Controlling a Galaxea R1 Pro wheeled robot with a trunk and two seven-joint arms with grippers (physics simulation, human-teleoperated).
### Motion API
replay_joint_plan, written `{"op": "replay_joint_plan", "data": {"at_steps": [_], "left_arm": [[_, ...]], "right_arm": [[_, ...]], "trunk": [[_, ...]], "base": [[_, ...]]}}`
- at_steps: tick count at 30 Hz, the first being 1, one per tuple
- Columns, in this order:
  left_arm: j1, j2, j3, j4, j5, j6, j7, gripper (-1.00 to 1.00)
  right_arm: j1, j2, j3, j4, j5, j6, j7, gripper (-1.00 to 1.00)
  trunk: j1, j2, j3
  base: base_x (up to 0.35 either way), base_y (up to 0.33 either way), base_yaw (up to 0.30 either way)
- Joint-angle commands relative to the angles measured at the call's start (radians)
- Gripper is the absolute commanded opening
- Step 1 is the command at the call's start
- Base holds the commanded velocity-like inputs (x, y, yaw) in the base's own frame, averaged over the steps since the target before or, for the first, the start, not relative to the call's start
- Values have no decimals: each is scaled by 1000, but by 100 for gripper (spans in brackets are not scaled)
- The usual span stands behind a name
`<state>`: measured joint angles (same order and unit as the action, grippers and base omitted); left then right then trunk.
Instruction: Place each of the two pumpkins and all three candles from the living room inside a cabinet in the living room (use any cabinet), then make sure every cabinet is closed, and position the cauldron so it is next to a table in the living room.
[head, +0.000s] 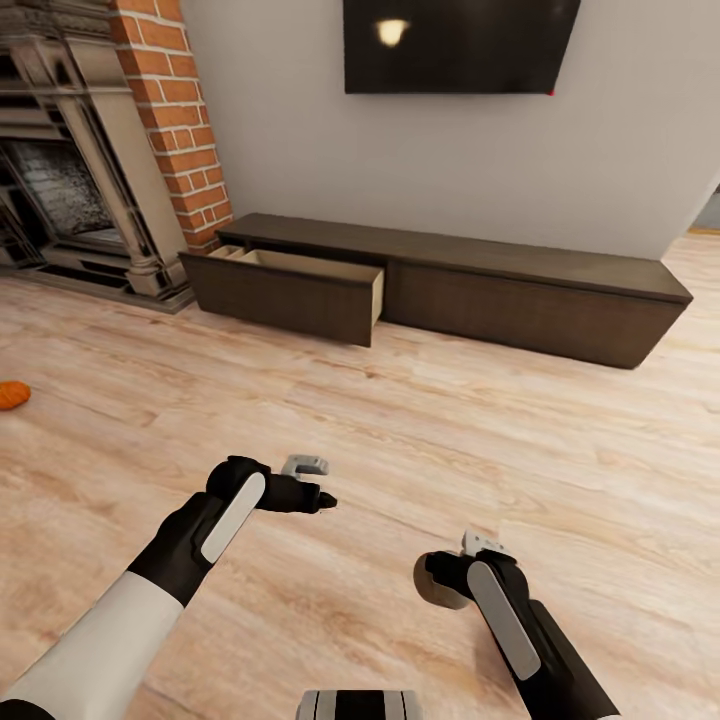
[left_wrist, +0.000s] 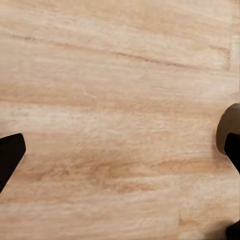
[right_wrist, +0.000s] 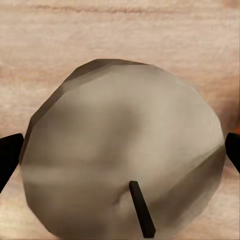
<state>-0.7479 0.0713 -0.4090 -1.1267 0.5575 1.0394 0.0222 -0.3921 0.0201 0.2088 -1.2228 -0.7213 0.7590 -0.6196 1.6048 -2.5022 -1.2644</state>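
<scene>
we are observing the right gripper (right_wrist: 120, 150) clamping a candle (right_wrist: 125, 155), a tan-beige cylinder with a dark wick, at the lower right of the head view above the wooden floor (head: 420, 420). the left gripper (left_wrist: 120, 145) is hanging released at lower centre-left, fingers (left_wrist: 10, 155) spread wide over bare planks. the cabinet (head: 540, 290) is sitting against the wall at mid frame, its left drawer (head: 290, 285) standing pulled out. a pumpkin (head: 12, 394) is lying on the floor at the left edge
</scene>
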Motion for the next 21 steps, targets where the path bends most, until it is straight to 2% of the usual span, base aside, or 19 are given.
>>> {"op": "replay_joint_plan", "data": {"at_steps": [1,7,14,21], "left_arm": [[-1,1,-2,-1,2,2,2,100],[-1,1,-2,-1,2,2,2,100],[-1,1,-2,-1,1,2,2,100],[-1,1,-2,-1,0,2,2,100]], "right_arm": [[-1,0,1,-1,-13,-2,-11,-100],[-1,0,0,-1,-15,-3,-11,-100],[-1,0,1,-1,-14,-3,-11,-100],[-1,0,0,-1,-13,-3,-10,-100]], "trunk": [[0,0,-1],[0,0,-1],[0,0,-1],[0,0,-1]], "base": [[223,153,288],[242,179,249],[262,190,58],[296,170,149]]}}
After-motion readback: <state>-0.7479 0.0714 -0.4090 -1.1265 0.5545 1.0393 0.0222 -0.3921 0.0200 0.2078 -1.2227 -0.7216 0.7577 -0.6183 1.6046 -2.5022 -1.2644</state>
